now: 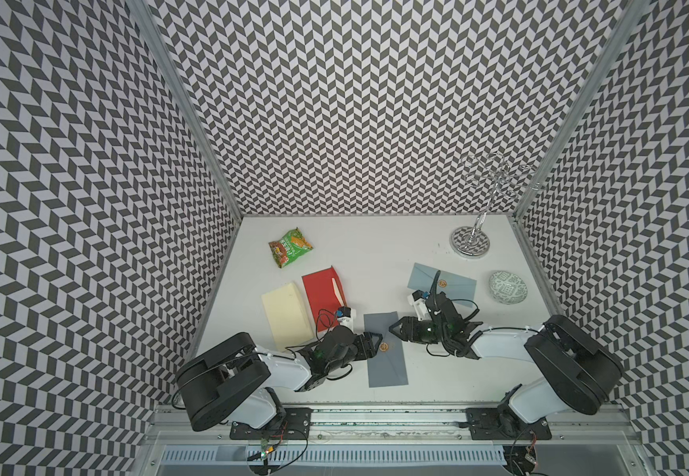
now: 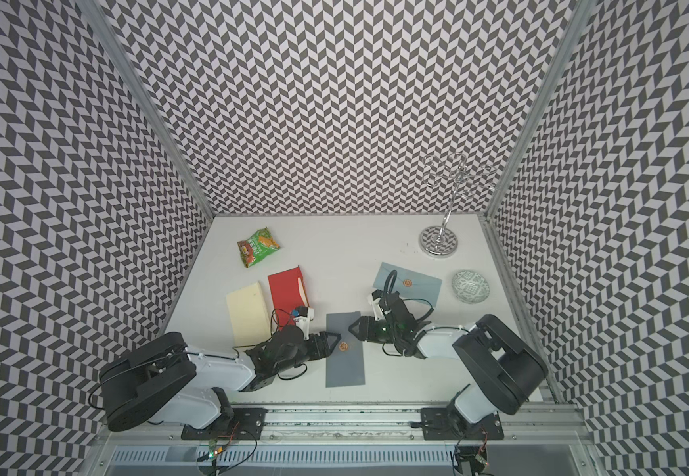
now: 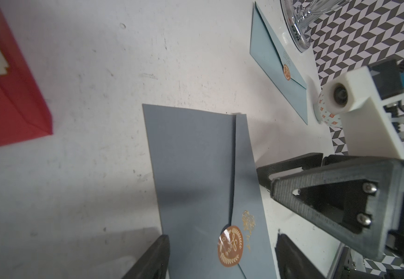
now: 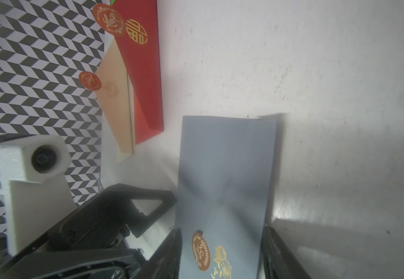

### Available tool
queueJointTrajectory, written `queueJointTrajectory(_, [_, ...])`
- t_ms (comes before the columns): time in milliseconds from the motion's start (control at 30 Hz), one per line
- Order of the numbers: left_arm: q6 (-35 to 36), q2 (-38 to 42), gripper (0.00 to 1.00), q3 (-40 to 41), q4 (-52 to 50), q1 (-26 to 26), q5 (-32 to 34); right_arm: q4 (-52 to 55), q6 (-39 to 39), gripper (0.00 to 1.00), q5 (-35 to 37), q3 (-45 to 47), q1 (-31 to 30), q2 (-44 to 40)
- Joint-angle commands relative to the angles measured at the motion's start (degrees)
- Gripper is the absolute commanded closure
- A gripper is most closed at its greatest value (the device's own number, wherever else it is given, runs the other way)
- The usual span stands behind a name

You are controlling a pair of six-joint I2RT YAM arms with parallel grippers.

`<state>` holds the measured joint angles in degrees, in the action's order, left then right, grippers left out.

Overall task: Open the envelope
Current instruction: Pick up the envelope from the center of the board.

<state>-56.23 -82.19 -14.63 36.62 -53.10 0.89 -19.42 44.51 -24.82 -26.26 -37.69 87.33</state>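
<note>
A grey envelope (image 1: 387,358) lies flat at the table's front middle, its flap held down by an orange round seal (image 1: 383,347). My left gripper (image 1: 376,344) is open at the envelope's left edge, beside the seal. In the left wrist view the seal (image 3: 230,246) sits between the dark fingers (image 3: 152,261), one edge of it shiny and slightly lifted. My right gripper (image 1: 394,328) is open at the envelope's upper right edge, pointing left. In the right wrist view the envelope (image 4: 225,174) and seal (image 4: 201,251) lie between its spread fingers (image 4: 278,256). Neither gripper holds anything.
To the left lie a red envelope (image 1: 322,296) and a cream envelope (image 1: 287,315); a green snack packet (image 1: 290,246) sits behind them. A light blue envelope (image 1: 443,284), a patterned bowl (image 1: 507,287) and a chrome stand (image 1: 469,243) are at the right back.
</note>
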Motion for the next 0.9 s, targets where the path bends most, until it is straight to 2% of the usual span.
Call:
queueJointTrajectory(0, [-0.5,-1.2,0.28,0.8,0.3,-0.2,-0.8,-5.8,2.2,0.46,-6.2,1.9,-0.5,-2.2])
queueJointTrajectory(133, [-0.7,-1.3,0.28,1.1,1.2,-0.2,-0.5,-10.7,4.4,0.46,-9.0,3.7,0.1,-4.2])
queueJointTrajectory(233, [-0.8,-1.4,0.28,1.8,2.8,-0.2,-0.9,-18.4,7.2,0.45,-11.1,6.4,0.2,-5.1])
queueJointTrajectory(333, [-0.7,-1.4,0.28,2.1,3.8,-0.2,-1.3,-20.5,7.9,0.45,-13.0,6.4,0.3,-4.2])
queueJointTrajectory(533, [-1.3,-1.3,0.28,3.1,5.4,-0.2,-1.2,-21.4,7.8,0.44,-11.0,7.2,0.3,-4.3])
queueJointTrajectory(867, [-2.1,-1.4,0.3,4.6,8.4,-0.1,-1.3,-31.3,10.6,0.47,-11.0,10.0,0.3,-1.6])
